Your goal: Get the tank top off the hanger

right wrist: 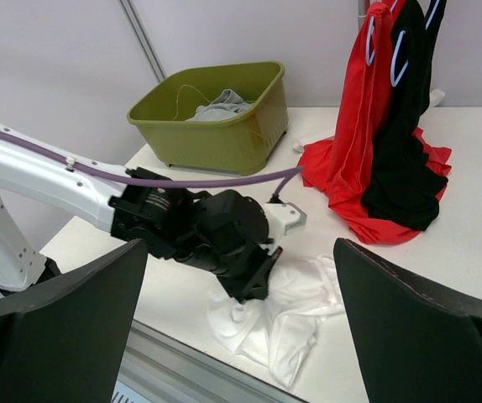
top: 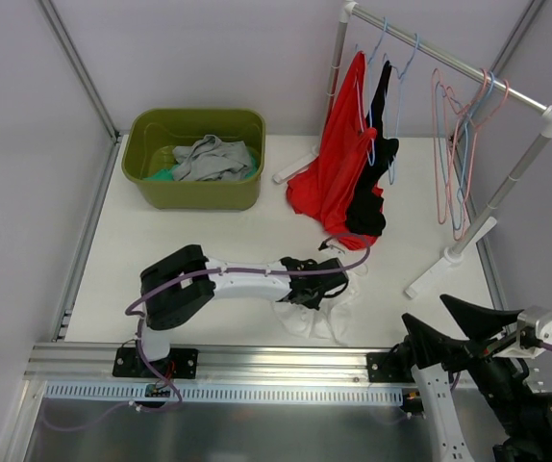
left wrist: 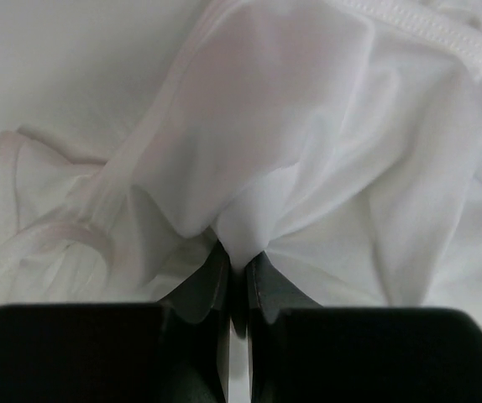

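Observation:
A crumpled white tank top [top: 316, 318] lies on the table near the front edge, off any hanger. My left gripper [top: 326, 295] reaches down onto it and is shut on a pinched fold of the white fabric [left wrist: 249, 227], the fingers [left wrist: 212, 281] nearly touching. The same grip shows in the right wrist view, where the left gripper [right wrist: 262, 290] presses into the white tank top [right wrist: 300, 311]. A red tank top [top: 338, 164] and a black one [top: 379, 159] hang on hangers [top: 388, 58] on the rack. My right gripper [top: 444, 320] stands open at the near right, holding nothing.
A green bin [top: 194, 192] with grey and green clothes sits at the back left. The white clothes rack [top: 449, 53] spans the back right, its foot [top: 444, 265] on the table. Several empty pink and blue hangers [top: 459, 144] hang at its right end.

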You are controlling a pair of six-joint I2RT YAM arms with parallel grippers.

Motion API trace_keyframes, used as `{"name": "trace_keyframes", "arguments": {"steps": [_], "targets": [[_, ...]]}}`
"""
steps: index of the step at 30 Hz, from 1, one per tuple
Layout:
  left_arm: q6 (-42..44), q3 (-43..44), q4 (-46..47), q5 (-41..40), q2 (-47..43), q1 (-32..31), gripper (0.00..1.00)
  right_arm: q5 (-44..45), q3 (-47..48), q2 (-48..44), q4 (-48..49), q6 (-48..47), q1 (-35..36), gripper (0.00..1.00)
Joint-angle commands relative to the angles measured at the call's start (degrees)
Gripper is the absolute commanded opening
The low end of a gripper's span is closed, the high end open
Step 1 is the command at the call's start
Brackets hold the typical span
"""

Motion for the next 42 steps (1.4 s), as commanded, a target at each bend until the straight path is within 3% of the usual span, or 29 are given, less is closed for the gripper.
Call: {"name": "trace_keyframes", "arguments": {"steps": [1,8,16,21,24,29,30,31,33,35,36,39,42], "targets": [[-5.23,-5.7,-6.81,-4.27,-8.12,-0.3,0.0,-0.27,0.69,-1.31,-1.01,-0.97,0.97,1.0],[-5.06,-1.5,-18.5,-10.6,-26.34,4.97,0.0,0.26,-0.8,-2.63,-0.92,-0.35,2.21,1.0],[4.16,16.33,-24.83,-6.84,-35.33,23.75,0.0,1.76,-1.77,-2.64,-0.83,-0.88,3.26,1.0],[8.82,33.17,-25.01,1.41,-27.63,38.79,0.0,0.71,-2.47,-2.02,0.31,-0.09,3.35,0.99],[10.49,43.37,-25.54,1.44,-19.81,45.92,0.0,0.44,-2.91,-2.11,0.66,-0.09,3.44,0.99],[9.18,53.07,-25.63,8.28,-9.06,57.61,0.0,-0.88,-3.97,-1.67,1.1,0.18,3.35,0.99],[8.66,53.87,-25.71,11.77,-7.57,60.5,0.09,-0.79,-4.14,-1.67,1.19,0.18,3.26,0.99],[8.57,53.88,-25.63,13.55,-5.12,61.66,0.27,-0.88,-4.41,-1.58,1.36,0.18,3.52,0.99],[9.44,54.23,-25.71,15.14,-2.38,63.16,0.76,-1.23,-5.9,-0.97,1.98,0.7,3.44,0.99],[10.41,54.05,-26.24,16.99,-2.1,64.48,0.86,-1.67,-6.87,0.34,2.5,1.4,3.44,0.99],[10.67,52.92,-26.42,16.99,-4.02,64.57,0.97,-2.02,-7.65,1.05,2.68,2.54,3.44,1.0],[9.8,48.19,-26.51,19.1,-10.25,64.57,0.99,-3.6,-7.93,3.24,5.57,5.0,3.44,0.99],[7.96,41.43,-26.51,21.12,-24.72,64.48,0.99,-4.83,-7.22,5.61,12.51,8.69,3.44,0.99]]}}
